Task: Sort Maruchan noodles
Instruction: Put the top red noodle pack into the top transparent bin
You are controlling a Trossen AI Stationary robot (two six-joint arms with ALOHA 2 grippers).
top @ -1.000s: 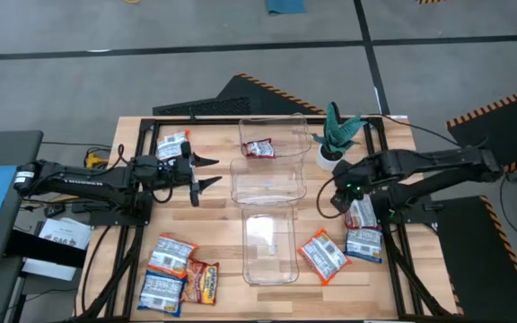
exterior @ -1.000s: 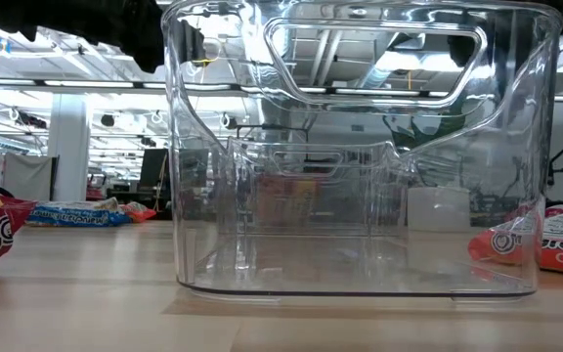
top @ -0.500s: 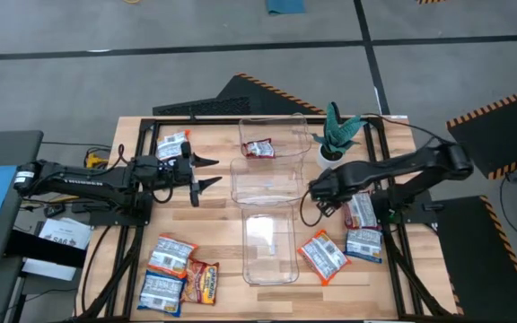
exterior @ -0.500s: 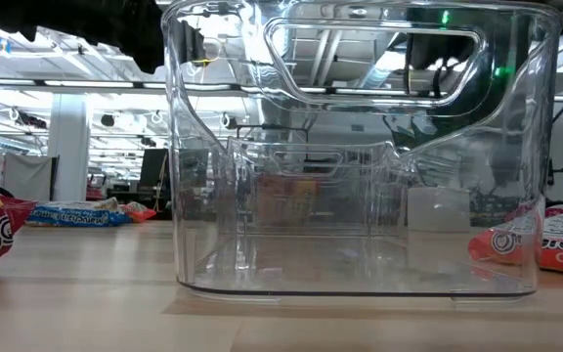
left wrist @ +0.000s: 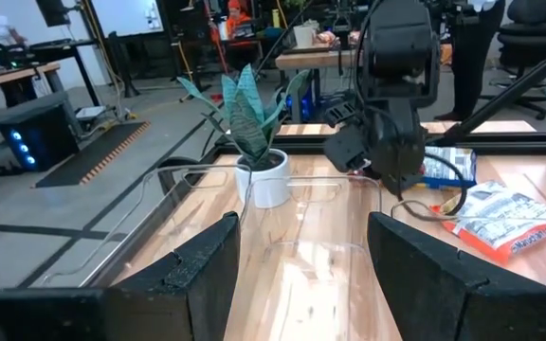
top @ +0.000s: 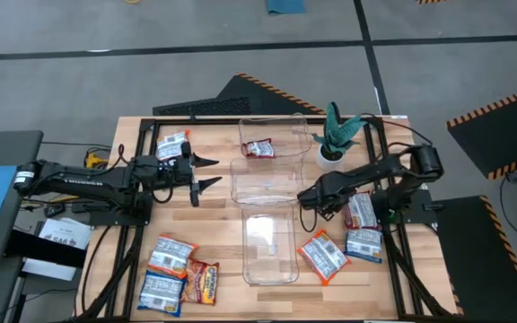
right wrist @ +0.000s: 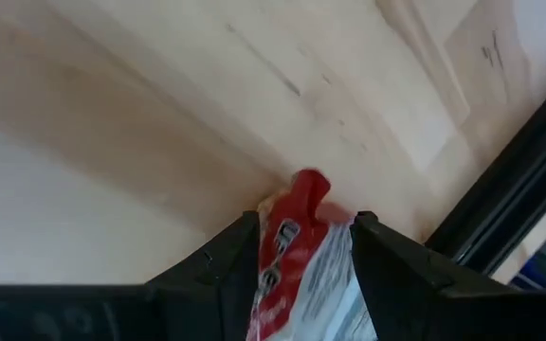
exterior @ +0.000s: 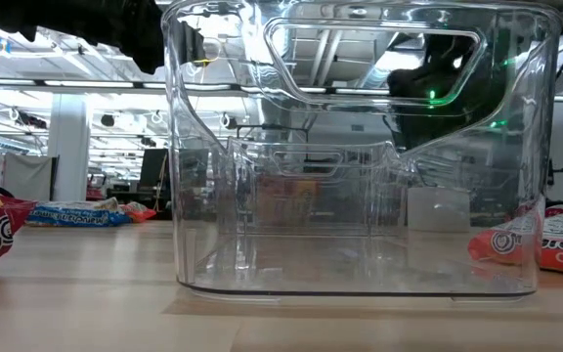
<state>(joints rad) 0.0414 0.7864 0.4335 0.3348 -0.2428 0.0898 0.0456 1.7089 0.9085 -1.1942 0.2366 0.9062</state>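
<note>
A crinkly red-and-white noodle packet [right wrist: 297, 260] lay between the part-open dark fingers of the right hand [top: 305, 196], which hung at the right edge of the middle clear bin [top: 267, 180]. Only the right wrist view showed the fingers around its end; from above the packet was mostly in view. Another red packet [top: 259, 148] lay in the far bin [top: 281, 126]. More flat packets [top: 179, 269] lay loose on the pale wooden desk [top: 214, 215]. The left hand [top: 206, 172] hovered left of the bins, fingers spread wide and empty.
</note>
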